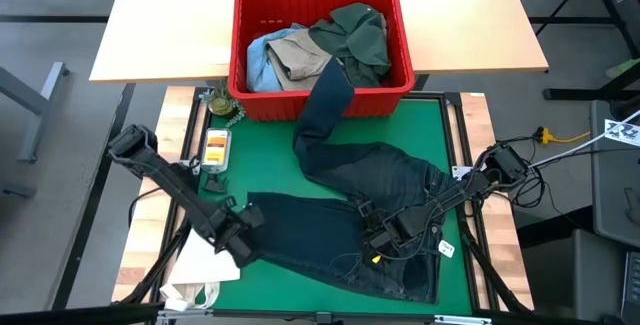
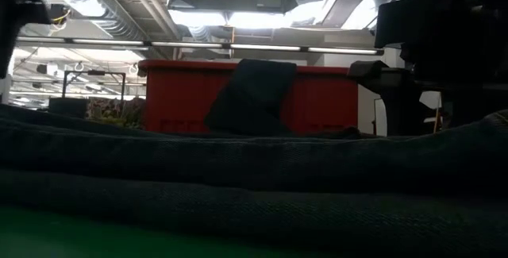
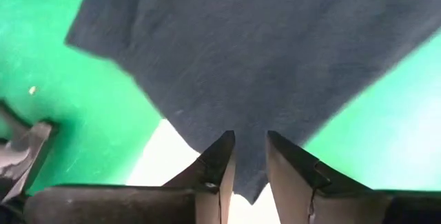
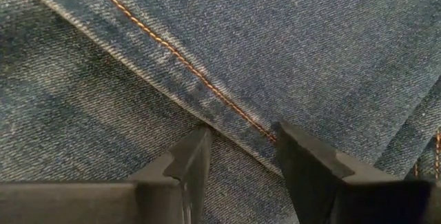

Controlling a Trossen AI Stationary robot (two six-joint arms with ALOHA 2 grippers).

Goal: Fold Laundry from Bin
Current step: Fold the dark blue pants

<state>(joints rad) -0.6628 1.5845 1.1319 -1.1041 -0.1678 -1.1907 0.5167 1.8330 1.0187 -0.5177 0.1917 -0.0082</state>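
Dark jeans [image 4: 227,58] cover much of the mat; right gripper [image 4: 238,155] jaws gape unloaded on a seam, left gripper [image 3: 249,162] jaws narrowly straddle the hem, grip unclear — could slip, bunching the fold.

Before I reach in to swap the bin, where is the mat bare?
Bare green mat lies between the red bin, the dark jeans and the left arm. A narrower strip runs right of the bin. The front is crowded: jeans, both claws, a white bag.
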